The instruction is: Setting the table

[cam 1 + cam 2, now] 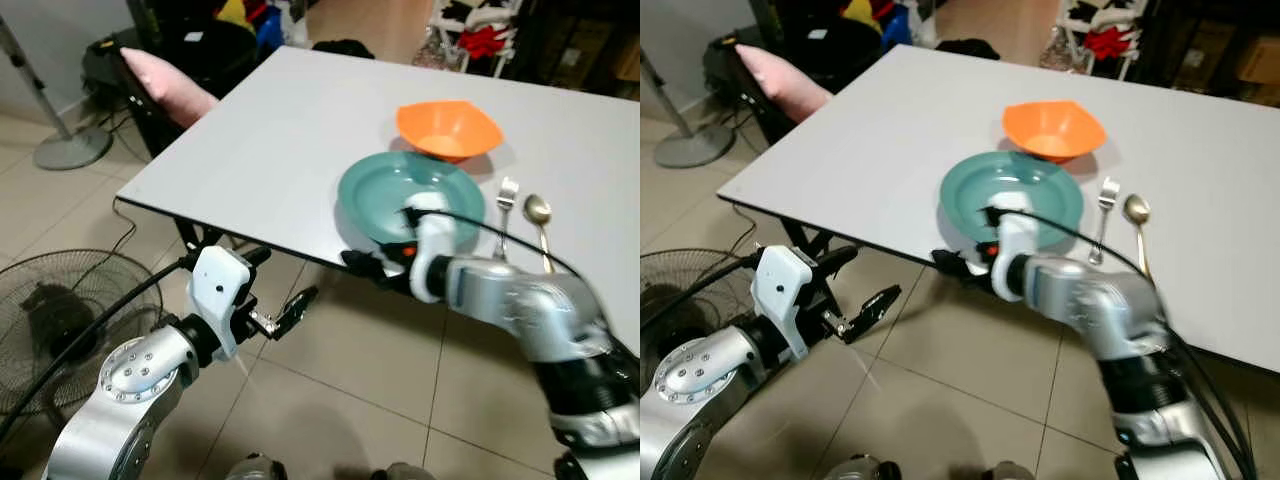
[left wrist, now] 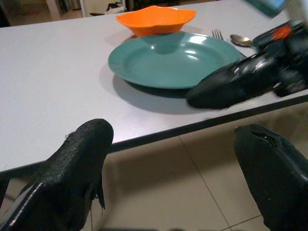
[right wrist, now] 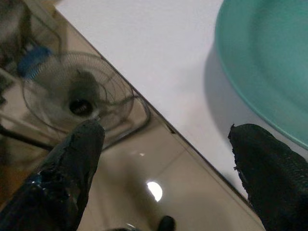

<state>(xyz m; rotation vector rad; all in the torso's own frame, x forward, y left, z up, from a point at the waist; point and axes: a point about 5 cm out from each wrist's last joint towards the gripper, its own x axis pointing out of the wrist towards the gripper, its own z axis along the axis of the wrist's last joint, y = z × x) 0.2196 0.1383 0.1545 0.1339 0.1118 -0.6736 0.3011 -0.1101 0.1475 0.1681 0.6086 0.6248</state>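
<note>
Left pincer (image 1: 268,300) hangs open beyond the counter (image 1: 270,130) near edge, off the floor side. Right pincer (image 3: 166,159) open, empty, at the near edge just beside the teal plate (image 1: 385,195). Plate sits at the near edge; orange bowl (image 1: 448,127) touches its far rim; fork (image 1: 506,200) and spoon (image 1: 538,212) lie right of it.

Plate looks rigid, smooth, likely slippery: best taken by the rim. Left wrist view shows the plate's low profile; right wrist view shows a floor fan (image 3: 79,98).
</note>
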